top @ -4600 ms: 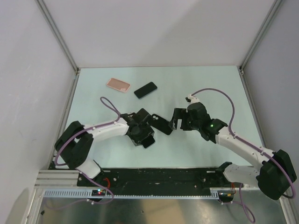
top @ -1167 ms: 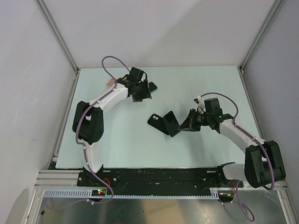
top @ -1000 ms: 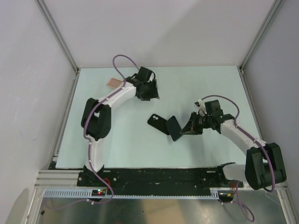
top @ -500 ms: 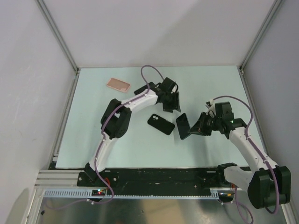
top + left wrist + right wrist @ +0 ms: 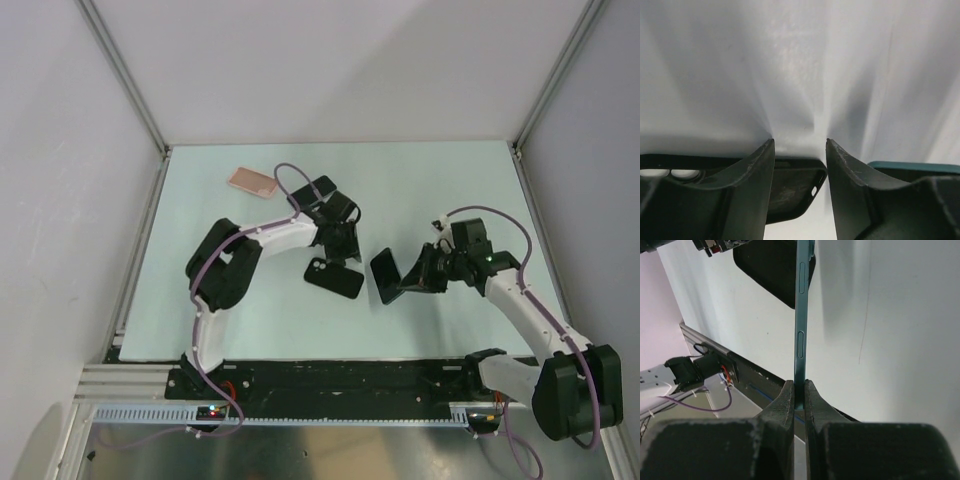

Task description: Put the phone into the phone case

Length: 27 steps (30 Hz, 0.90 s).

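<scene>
My right gripper point(image 5: 799, 386) is clamped on the phone point(image 5: 801, 315), holding it on edge. Just left of it a black case point(image 5: 337, 280) lies flat. My left gripper point(image 5: 800, 144) hangs over the black case's far side, fingers apart, with bare table point(image 5: 450, 190) showing between them. Farther back lies a black slab point(image 5: 318, 186). The pink case point(image 5: 252, 181) sits at the far left, well apart from the phone.

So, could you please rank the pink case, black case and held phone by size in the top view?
Largest: black case and held phone, alike; phone tilted, so unranked.
Then pink case: smaller, but farther away.
</scene>
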Tool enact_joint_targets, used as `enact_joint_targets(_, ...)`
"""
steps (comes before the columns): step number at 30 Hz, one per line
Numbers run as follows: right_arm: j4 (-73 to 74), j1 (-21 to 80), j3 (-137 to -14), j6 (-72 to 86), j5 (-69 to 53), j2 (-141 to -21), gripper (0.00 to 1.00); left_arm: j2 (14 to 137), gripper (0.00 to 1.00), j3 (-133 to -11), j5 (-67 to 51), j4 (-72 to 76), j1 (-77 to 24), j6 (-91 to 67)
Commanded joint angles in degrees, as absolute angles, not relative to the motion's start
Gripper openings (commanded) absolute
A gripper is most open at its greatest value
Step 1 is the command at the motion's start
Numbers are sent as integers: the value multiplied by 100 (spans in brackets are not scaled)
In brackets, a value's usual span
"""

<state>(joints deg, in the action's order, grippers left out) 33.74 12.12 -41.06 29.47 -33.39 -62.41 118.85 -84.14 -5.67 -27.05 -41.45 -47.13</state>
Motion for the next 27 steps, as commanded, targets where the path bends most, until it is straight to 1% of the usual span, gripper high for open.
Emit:
enact_joint_targets(1, 2941, 1512, -4306, 2986, -3539, -6314, 0, 11295, 51, -7770, -359, -2496, -4159, -4943)
enact_joint_targets(8, 3153, 1720, -4248, 2907, -3539, -6131, 0, 10813, 52, -7418, -622, -2422, -4199, -4455)
enact_joint_targets(12, 3255, 1833, -4239, 2861, -3679, -6051, 0, 10640, 53, -7426, -865, -2443, -4194, -4053)
enact_joint_targets(14, 3321, 1974, -4239, 2831, -3629, -6059, 0, 10625, 55, -7468, -1086, -2452, -4191, -3839)
enact_joint_targets(18, 3408, 2147, -4213, 2876, -3509, -5968, 0, 10863, 57, -7719, -1659, -2530, -4187, -3516)
enact_joint_targets(27, 3918, 1949, -4150, 2858, -3123, -5366, 0, 11506, 58, -8581, -1721, -2561, -4238, -3682)
